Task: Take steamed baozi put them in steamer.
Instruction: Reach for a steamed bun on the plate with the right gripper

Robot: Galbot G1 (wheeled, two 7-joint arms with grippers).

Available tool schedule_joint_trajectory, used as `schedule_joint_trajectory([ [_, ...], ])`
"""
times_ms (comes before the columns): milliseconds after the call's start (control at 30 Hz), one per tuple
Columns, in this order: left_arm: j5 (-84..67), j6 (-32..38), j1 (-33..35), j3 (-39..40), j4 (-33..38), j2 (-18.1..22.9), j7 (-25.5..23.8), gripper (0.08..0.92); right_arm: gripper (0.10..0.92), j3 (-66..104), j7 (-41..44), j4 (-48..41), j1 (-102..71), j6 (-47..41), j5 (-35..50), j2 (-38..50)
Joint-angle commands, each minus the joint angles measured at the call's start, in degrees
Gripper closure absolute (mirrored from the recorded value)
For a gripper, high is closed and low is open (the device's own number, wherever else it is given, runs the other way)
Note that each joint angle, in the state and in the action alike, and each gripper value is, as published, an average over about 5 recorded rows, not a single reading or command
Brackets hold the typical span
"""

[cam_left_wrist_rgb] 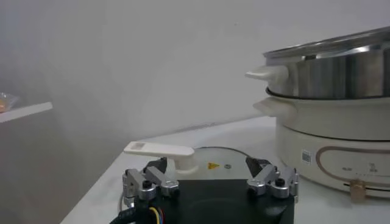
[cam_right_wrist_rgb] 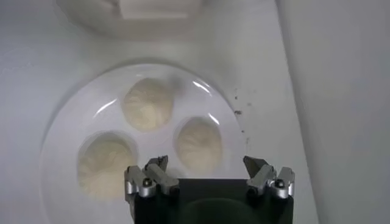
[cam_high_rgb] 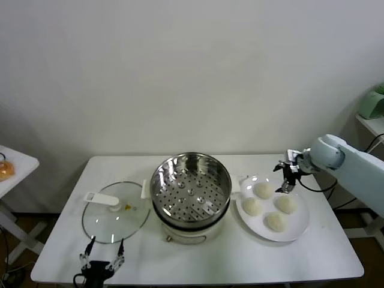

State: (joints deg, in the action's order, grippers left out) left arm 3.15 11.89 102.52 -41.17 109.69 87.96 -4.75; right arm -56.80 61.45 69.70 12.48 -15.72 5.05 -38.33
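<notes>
Right gripper (cam_high_rgb: 287, 180) hangs with its jaws spread wide and empty over the far edge of the white plate (cam_high_rgb: 300, 228), just above the steamed baozi (cam_high_rgb: 263, 190), a stance that looks meant for dropping onto one bun. All four buns lie on the plate, which sits just beside the steamer (cam_high_rgb: 191, 186), presumably so each carry is short. That pot stands bare, its perforated floor showing no bun, and the glass lid (cam_high_rgb: 115, 219) lies flat on the table (cam_high_rgb: 336, 252) on its other side, leaving the mouth free. Which bun the jaws are lined up on is hard to judge, perhaps the farthest one. Left gripper (cam_high_rgb: 102, 257) waits open near the table's front edge by the lid
</notes>
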Motion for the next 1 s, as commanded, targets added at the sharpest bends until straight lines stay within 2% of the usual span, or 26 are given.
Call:
schedule_joint_trajectory([
  [33,0.49,0.42,0.17,-0.27,-0.21,-0.06,0.02,0.177,0.203,-15.34,6.37,-8.18,11.38,4.16,0.03,-7.96],
  [267,0.46,0.81,0.33,-1.43,-0.59,-0.20,0.08,0.177,0.203,-10.88,5.93,-14.19,6.13,4.35,-1.38,-12.09],
  [1000,2.57,2.16,0.39,-2.52,-2.90,-0.41,0.54,0.177,0.203,2.68,3.56,-25.04,-6.65,5.37,-10.11,-17.99],
])
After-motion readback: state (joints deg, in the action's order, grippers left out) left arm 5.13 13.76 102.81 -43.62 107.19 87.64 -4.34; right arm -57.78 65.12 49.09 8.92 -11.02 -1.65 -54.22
